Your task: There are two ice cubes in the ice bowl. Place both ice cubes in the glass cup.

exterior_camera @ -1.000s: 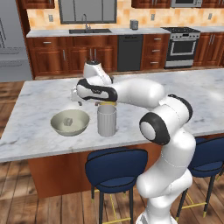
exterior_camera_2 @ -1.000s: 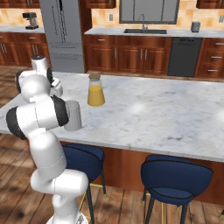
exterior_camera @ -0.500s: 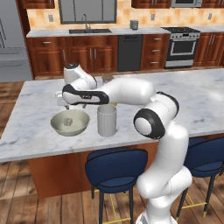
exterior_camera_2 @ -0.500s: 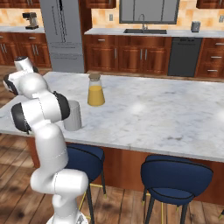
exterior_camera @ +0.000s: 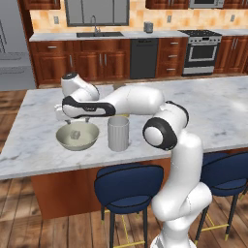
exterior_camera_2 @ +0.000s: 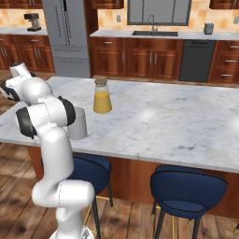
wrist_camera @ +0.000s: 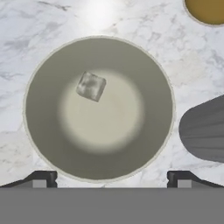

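In the hand view the glossy beige-olive ice bowl (wrist_camera: 99,109) lies straight below my gripper (wrist_camera: 112,177). Its two dark fingertips (wrist_camera: 41,178) stand far apart, open, with nothing between them. One clear greyish ice cube (wrist_camera: 91,86) rests inside the bowl, left of its middle. The light blue ice cube is out of view. The ribbed greyish glass cup (wrist_camera: 204,129) stands just right of the bowl. From the left base view, my gripper (exterior_camera: 62,115) hovers over the bowl (exterior_camera: 77,137), with the cup (exterior_camera: 118,133) beside it.
An orange-juice bottle (exterior_camera_2: 101,95) stands on the marble island (exterior_camera: 203,116) behind the cup (exterior_camera_2: 77,124); its juice shows at the hand view's top right (wrist_camera: 205,9). Blue stools (exterior_camera: 128,181) sit below the island's front edge.
My arm has swung left, carrying the gripper from above the glass cup to above the ice bowl. The bowl, cup and bottle have stayed put.
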